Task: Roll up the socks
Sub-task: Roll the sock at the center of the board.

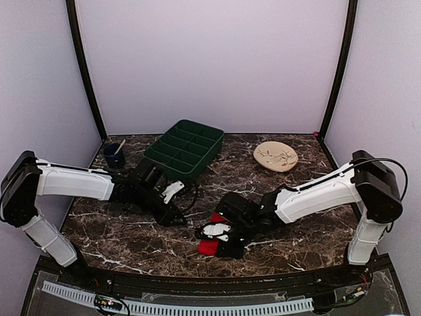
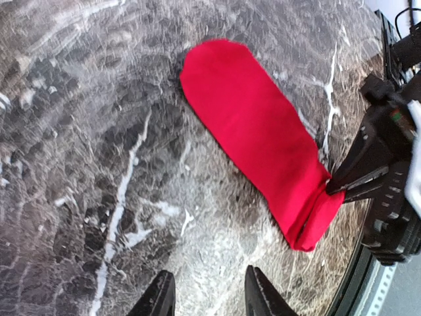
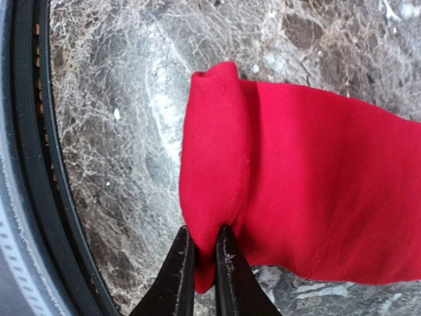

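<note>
Near the table's (image 1: 131,243) near edge the socks (image 2: 256,131) are laid flat, one end folded over and pinched by the right gripper (image 3: 202,230). The left gripper (image 2: 205,276) is held part-open and empty beside them. The fold is best rolled tight and square, with the flat part pressed down.

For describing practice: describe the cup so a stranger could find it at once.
On the marble table, find the green tray at the far edge. The cup stands just left of it. It alone is dark blue, with a pale stick inside.
</note>
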Motion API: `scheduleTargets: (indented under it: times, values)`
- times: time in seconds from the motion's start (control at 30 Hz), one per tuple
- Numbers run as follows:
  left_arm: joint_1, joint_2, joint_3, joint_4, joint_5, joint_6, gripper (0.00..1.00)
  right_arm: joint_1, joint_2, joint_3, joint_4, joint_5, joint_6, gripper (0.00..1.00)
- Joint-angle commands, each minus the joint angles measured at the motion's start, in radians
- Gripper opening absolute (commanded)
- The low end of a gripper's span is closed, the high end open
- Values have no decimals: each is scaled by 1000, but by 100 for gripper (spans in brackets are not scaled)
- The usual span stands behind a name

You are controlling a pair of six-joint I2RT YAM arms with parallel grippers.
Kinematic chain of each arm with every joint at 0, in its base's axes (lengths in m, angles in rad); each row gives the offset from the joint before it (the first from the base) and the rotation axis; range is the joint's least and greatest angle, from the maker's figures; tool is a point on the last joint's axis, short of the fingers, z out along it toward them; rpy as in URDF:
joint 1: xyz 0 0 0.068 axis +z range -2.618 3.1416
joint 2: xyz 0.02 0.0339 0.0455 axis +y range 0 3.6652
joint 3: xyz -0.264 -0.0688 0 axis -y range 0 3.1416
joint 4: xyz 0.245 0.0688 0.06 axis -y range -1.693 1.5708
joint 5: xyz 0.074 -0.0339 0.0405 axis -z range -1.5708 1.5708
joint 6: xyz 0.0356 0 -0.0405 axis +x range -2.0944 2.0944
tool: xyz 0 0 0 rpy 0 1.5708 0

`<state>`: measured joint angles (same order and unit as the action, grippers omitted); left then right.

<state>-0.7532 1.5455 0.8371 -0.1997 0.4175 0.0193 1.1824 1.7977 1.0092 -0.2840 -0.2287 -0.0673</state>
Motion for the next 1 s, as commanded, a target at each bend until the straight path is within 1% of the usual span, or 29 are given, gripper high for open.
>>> scheduleTargets:
  times: [0.0, 0.13, 0.3, 0.47, 0.8, 0.97]
  values:
    - [-36, -73, -52, 114, -75, -40, 38, -57, 25, 10, -30, -211, 47, 12]
    - [-99, -111, -97, 179, -129, -44, 38, -102, 46, 15, -39, -330, 63, 12]
    - [-179, -105, -120, 222, -187, -38, 38, -148, 80, 0, -19, -459, 89, 12]
    - [-237, -93, -132, 238, -171, 12, 38, -180, 88, -41, 38, -548, 136, 12]
    - [-307, -40, -105, 204, -82, 128, 39, -196, 84, -83, 85, -574, 185, 12]
    - [-351, 11, -58, 147, -79, 202, 40, -196, 79, -97, 102, -578, 198, 12]
